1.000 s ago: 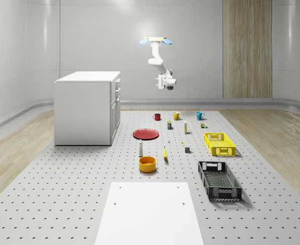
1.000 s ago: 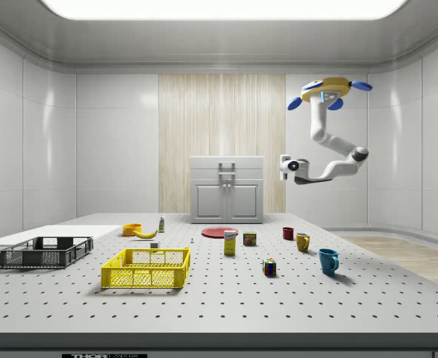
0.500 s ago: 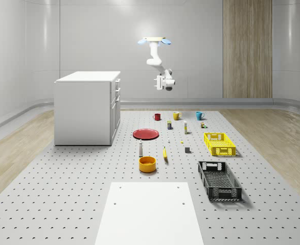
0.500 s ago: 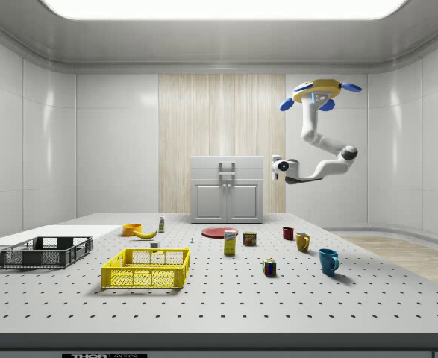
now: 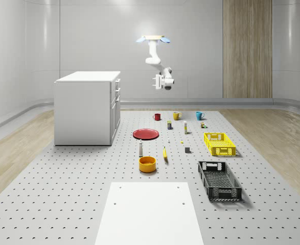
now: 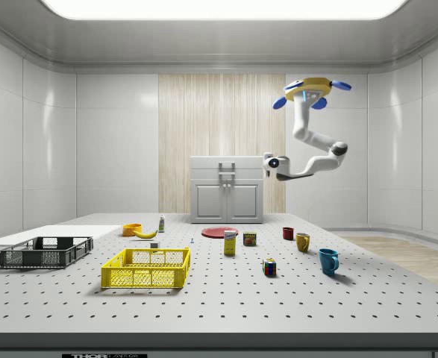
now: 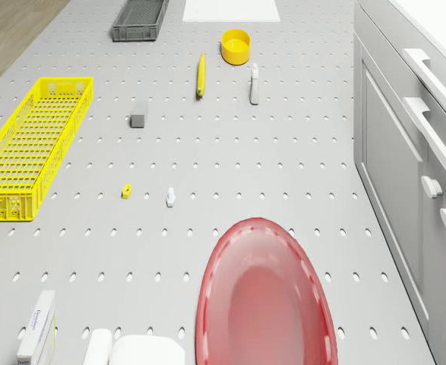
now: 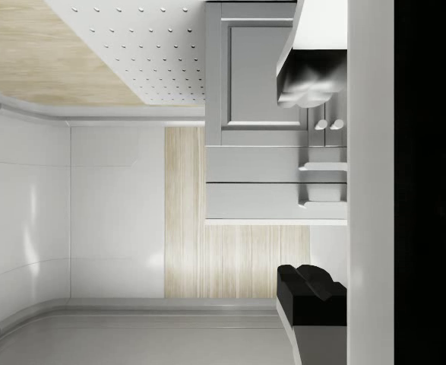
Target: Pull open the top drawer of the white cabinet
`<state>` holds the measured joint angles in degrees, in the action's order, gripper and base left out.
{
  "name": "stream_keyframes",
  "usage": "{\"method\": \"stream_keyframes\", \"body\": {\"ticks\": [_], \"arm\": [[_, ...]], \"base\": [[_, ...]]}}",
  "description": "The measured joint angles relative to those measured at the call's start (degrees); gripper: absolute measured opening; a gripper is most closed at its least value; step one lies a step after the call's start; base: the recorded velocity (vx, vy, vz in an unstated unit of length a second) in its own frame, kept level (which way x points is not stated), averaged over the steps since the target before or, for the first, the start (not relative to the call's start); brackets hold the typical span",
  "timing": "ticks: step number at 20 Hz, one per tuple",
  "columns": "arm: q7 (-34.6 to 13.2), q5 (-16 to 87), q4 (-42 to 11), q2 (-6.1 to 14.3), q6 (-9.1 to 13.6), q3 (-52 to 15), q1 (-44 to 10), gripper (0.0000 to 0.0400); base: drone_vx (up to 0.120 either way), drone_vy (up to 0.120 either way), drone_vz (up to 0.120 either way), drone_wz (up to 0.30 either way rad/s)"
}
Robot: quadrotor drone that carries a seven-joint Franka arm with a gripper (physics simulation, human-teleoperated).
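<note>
The white cabinet (image 5: 86,108) stands on the pegboard floor at the whole-scene view's left, its drawer fronts facing right. Its top drawer (image 6: 227,163) has a bar handle (image 7: 429,67) and sits flush with the front. The drone (image 5: 152,38) hovers high above the floor, to the right of the cabinet. Its arm hangs down and bends toward the cabinet. The gripper (image 5: 157,81) points at the cabinet front at about drawer height, well apart from it. In the wrist view the gripper (image 8: 311,190) is open, its fingers (image 8: 308,90) framing the two drawers (image 8: 268,182).
Below the drone lies a red plate (image 7: 264,300). Mugs (image 5: 176,116), a small bottle (image 5: 141,148), a banana (image 5: 165,153), an orange bowl (image 5: 147,164), a yellow crate (image 5: 220,144) and a black crate (image 5: 219,180) are spread over the floor. A white board (image 5: 150,212) lies in front.
Drone, arm and gripper have shifted toward the cabinet, leftward in both the whole-scene and side views. The cabinet and the floor objects have not moved.
</note>
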<state>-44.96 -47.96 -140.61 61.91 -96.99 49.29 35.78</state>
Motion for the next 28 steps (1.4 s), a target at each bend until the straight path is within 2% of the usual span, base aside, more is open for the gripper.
{"method": "stream_keyframes", "body": {"ticks": [2, 21, 28], "arm": [[-0.2, 0.2, 0.0, 0.3, -0.3, 0.1, 0.3, 0.0305], [-1.9, 2.3, -0.4, 2.8, -2.4, 0.8, 2.5, 0.0305], [-1.9, 1.2, -2.1, 3.4, -5.1, -0.9, 3.3, 0.0305]], "base": [[0.12, 0.0, 0.1, 0.0], [0.12, 0.0, 0.0, 0.0], [0.0, 0.0, 0.0, 0.0]]}}
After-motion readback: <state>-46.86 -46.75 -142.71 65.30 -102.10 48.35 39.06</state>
